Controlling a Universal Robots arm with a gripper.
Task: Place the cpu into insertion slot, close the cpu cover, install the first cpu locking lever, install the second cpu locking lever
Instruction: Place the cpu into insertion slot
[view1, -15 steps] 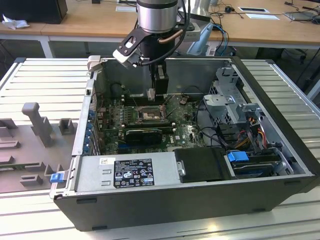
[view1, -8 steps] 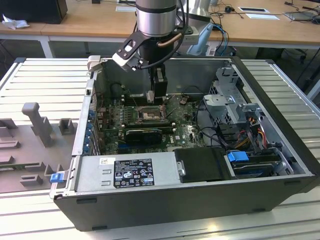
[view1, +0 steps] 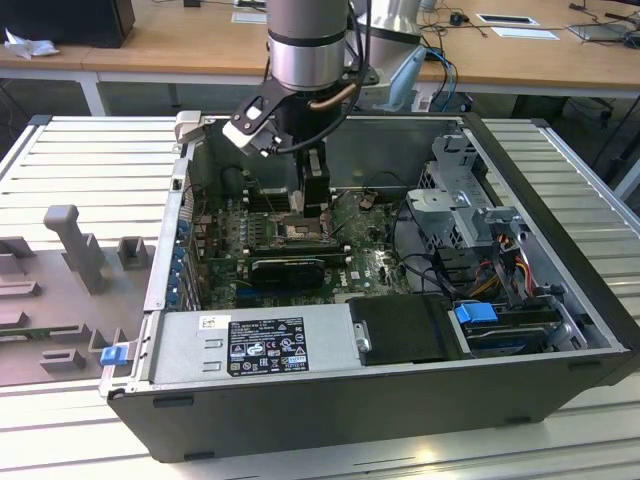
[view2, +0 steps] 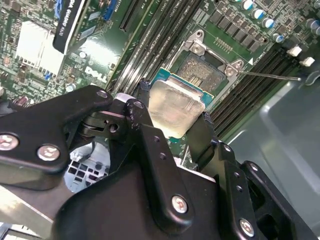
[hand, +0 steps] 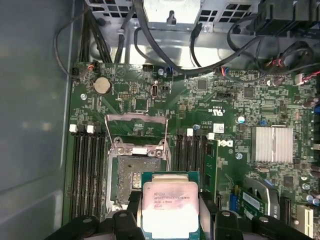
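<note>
Item 1, claw (view2: 172, 114): I log its black fingers (view2: 145, 107) pinching the cpu (hand: 171, 207) by two opposite edges, silver top facing the first wrist view.

Item 2, insertion slot (hand: 136, 176): bare, with a dark centre. The cpu hangs just beside it, not seated.

Item 3, cpu cover (hand: 136, 118): stands open on the slot's far side from the cpu.

Item 4, memory slots (hand: 87, 170): black rows on both sides of the slot on the green motherboard (hand: 225, 100).

Item 5, computer case (view1: 400, 400): lies open on the slatted counter (view1: 80, 160). I place the claw inside it, at upper centre of the exterior view.
</note>
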